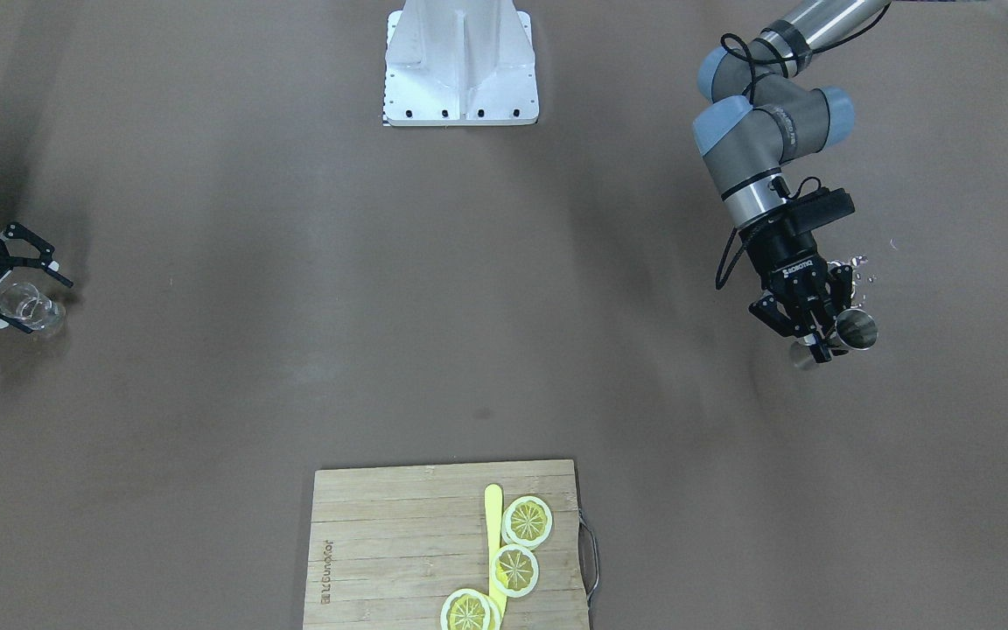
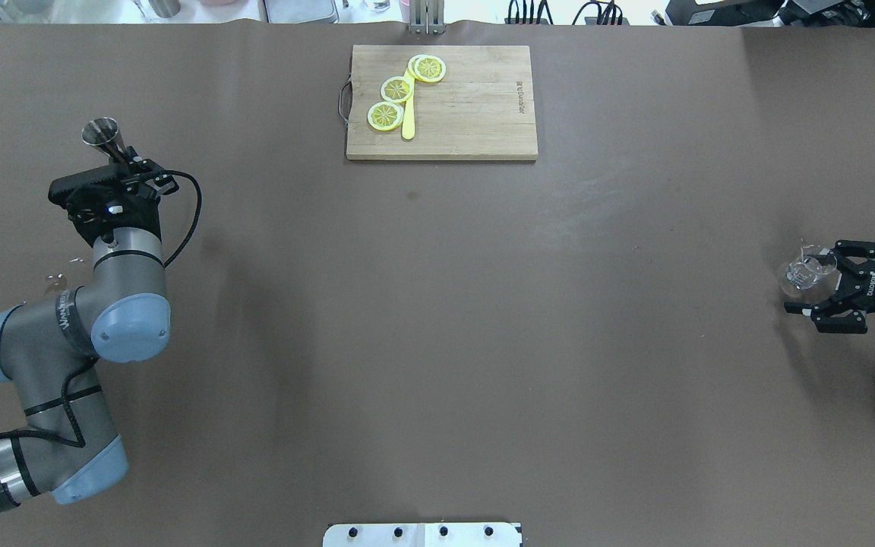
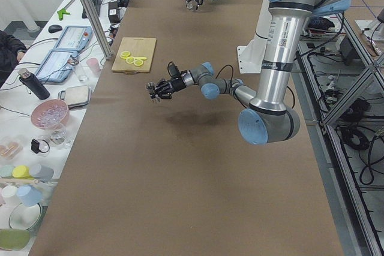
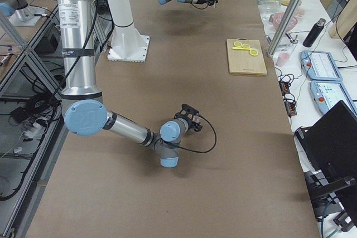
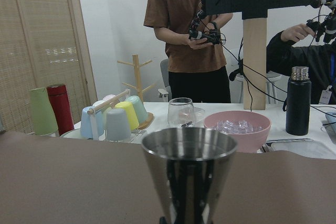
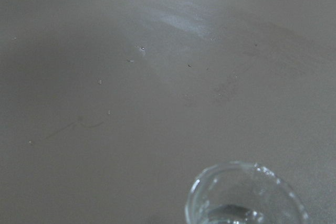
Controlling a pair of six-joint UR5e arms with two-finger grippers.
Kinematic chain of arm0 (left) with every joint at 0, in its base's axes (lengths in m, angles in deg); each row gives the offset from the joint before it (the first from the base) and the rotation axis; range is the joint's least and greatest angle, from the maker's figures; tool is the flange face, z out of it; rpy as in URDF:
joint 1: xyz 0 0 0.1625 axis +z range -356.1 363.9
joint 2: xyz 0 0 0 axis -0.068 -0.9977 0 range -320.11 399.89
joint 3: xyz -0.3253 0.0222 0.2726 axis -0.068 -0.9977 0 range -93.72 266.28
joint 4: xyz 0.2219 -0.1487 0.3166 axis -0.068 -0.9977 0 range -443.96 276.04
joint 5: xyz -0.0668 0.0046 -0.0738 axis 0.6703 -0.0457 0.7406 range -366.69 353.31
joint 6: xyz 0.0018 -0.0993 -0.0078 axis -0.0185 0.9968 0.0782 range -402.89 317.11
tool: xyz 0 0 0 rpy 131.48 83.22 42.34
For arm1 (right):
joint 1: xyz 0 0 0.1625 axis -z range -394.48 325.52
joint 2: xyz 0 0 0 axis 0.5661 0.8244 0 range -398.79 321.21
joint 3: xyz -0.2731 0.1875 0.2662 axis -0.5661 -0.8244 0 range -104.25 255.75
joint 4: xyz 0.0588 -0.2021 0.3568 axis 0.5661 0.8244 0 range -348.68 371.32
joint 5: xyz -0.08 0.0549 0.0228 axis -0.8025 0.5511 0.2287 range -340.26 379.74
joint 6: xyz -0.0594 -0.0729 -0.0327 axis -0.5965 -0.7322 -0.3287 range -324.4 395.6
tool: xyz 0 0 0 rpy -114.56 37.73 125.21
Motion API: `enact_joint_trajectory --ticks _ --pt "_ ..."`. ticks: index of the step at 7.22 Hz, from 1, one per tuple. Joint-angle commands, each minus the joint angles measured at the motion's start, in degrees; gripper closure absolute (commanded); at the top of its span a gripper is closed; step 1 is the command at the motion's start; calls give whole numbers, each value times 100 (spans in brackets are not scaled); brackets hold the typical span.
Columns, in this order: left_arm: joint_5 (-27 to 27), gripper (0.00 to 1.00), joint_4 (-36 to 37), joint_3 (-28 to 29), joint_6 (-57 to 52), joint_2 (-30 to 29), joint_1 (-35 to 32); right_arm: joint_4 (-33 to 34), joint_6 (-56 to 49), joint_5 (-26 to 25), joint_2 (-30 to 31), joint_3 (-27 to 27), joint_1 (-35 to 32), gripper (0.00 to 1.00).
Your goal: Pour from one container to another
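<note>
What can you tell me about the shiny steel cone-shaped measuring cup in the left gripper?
The shiny steel cone-shaped measuring cup looks like polished, mirror-like metal, wide at its round open rim and tapering downward. The left gripper is shut on its narrow lower part and holds it about upright above the brown table, off to the robot's left, touching nothing else. Its contents cannot be seen.

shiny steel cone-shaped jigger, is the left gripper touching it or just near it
Touching. The exterior front-facing view shows the left gripper clamped on the narrow waist of the shiny steel cone-shaped jigger.
</note>
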Motion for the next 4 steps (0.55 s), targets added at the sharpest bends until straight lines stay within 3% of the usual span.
enact_joint_trajectory --ticks 1,4 --pt "-159 100 16 393 395 -241 0 -133 3 7 48 -28 3 0" --pt "-265 100 16 650 1011 -374 96 -133 12 -2 30 -11 12 0"
